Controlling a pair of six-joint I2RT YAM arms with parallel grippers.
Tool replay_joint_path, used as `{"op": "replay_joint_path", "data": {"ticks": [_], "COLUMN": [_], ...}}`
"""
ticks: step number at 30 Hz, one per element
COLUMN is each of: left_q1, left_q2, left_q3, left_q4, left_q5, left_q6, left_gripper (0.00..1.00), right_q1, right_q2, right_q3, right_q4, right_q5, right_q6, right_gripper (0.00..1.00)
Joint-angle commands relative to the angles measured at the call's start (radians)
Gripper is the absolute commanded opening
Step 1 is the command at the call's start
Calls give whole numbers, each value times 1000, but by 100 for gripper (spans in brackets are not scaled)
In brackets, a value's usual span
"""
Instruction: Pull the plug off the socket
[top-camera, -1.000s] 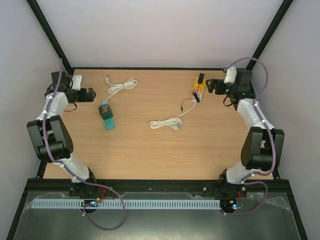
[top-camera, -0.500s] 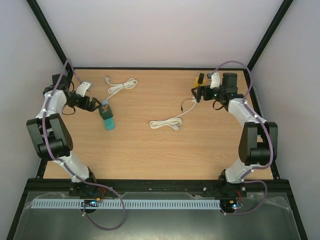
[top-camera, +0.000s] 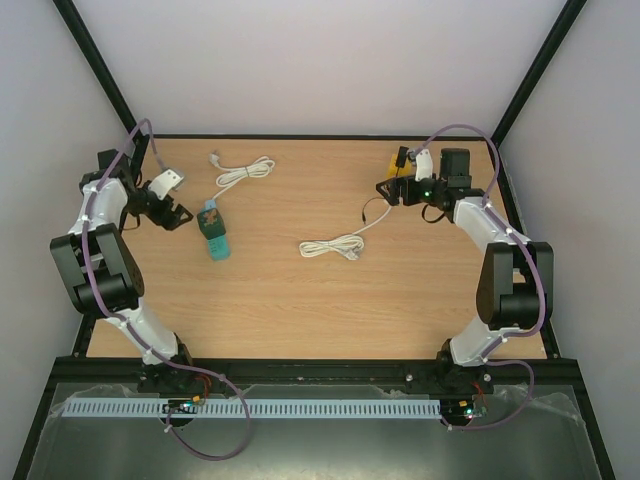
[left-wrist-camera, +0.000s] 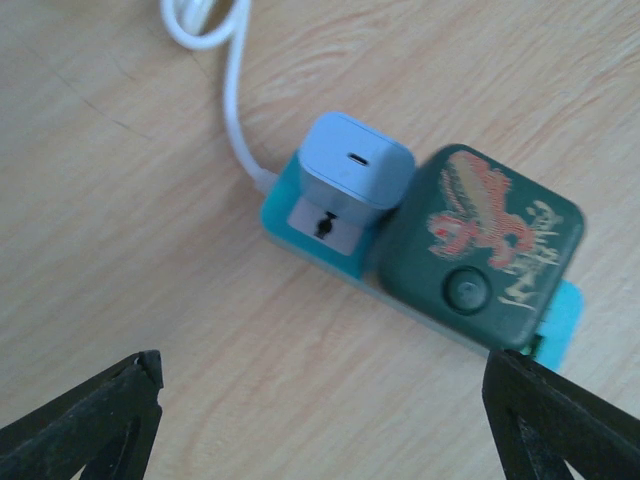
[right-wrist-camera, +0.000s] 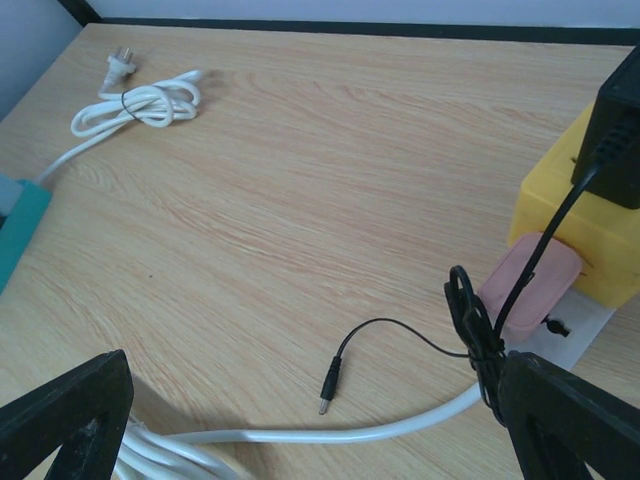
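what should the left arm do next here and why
Likely ease the left gripper forward and down until its open jaws straddle the pale blue charger. The charger sits plugged into the teal power strip beside the green adapter, and the gripper is short of it, touching nothing.

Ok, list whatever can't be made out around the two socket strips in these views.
- Left wrist view: the teal strip lies mostly under the pale blue charger and the green adapter, which hide their own pins.
- Right wrist view: the black adapter on the yellow block is cut off by the right edge.
- Top view: the yellow block is too small to show what is plugged in.
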Motion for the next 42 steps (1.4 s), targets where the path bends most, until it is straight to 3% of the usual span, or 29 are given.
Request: {"op": "replay_joint_path", "data": {"ticks": [1,18,42], "left_q1": [1,-99,-247], "left_q2": [15,120,-27], "left_q3": [34,16,-239], "left_q4": [118,240,195], "left_q5": [-37,-173,-67], "left_q6": [-11,-65,-19], "left_gripper": [88,79,72], "right_q1": [7,8,10], "right_q2": [6,-20,-15], "right_q3": [-14,-32,-38], "right_q4": [-24,-32,-23], "right_q5": [-45,-63,-73], "right_q6": [-10,-10,-12], "right_gripper": [98,98,98]}}
